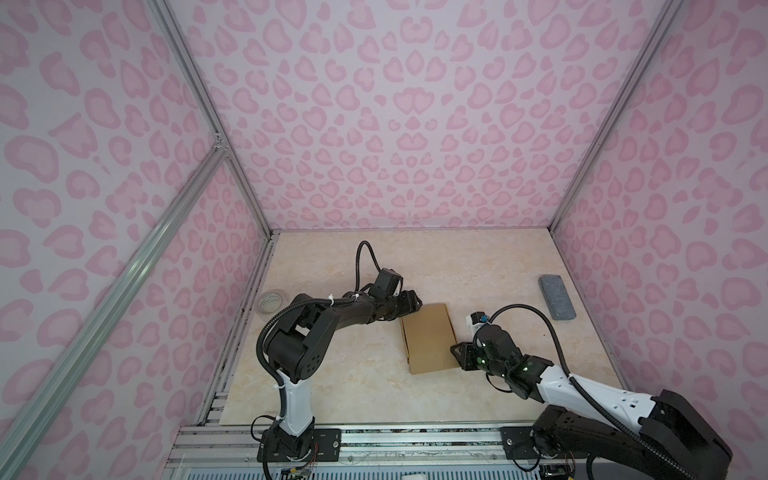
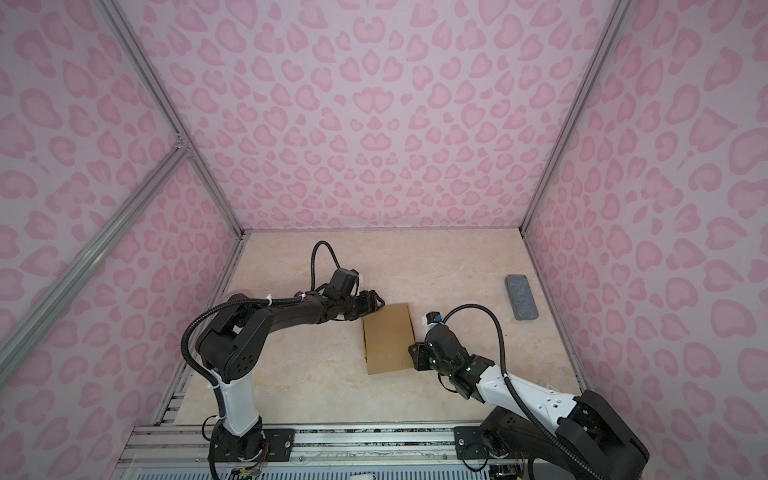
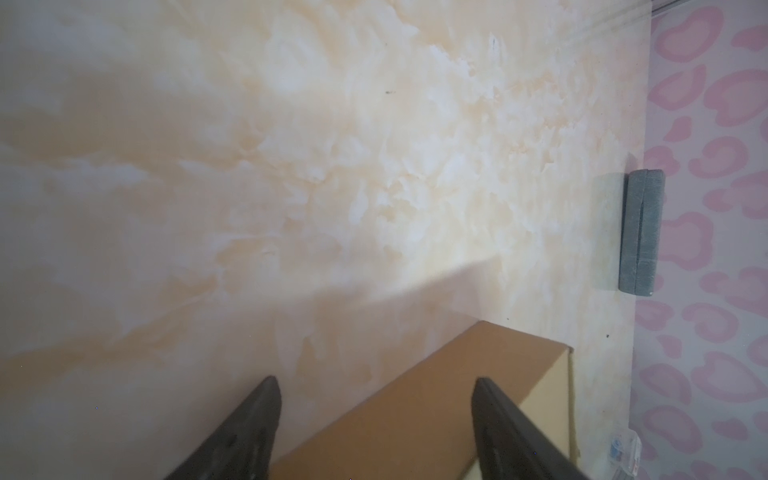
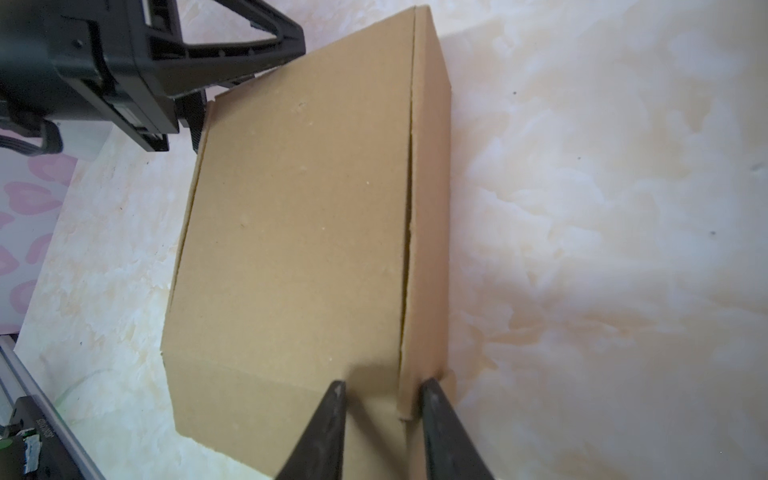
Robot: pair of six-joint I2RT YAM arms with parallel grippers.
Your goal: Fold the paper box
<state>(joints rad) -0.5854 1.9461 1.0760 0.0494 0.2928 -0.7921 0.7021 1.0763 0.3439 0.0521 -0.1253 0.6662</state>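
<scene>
1. Now, the paper box (image 1: 428,338) lies near the middle of the bench (image 1: 332,399), lid panel down, and by my reading close to its finished shape.
2. Left gripper (image 1: 411,302) hangs at the box's far-left corner. Its fingers (image 3: 492,415) are spread wide with the corner between them, and neither one visibly presses the card.
3. Right gripper (image 4: 384,384) sits at the near-right corner with its fingers (image 4: 328,436) narrow, straddling the edge of the right side wall. There's a gap between one finger and the card, so I call it a loose straddle, not a pinch.
4. The right wrist view shows a dark slit running along the lid where it meets that right wall. Seating that seam flush looks like the step in hand.
5. To do it well, the right fingers should work the wall inward and downward along the seam, starting from this near corner, in short presses rather than one long drag.
6. The left gripper is well placed as a stop. Brought against the far-left corner, it would keep the light box from sliding or turning across the smooth bench.
7. The risk is springy card. Squeeze only at the corner and the far end of the seam may gape, so the whole length needs checking.
8. The grey block (image 1: 557,297) near the right edge and the tape roll (image 1: 269,300) at the left edge are well apart from the work.
</scene>
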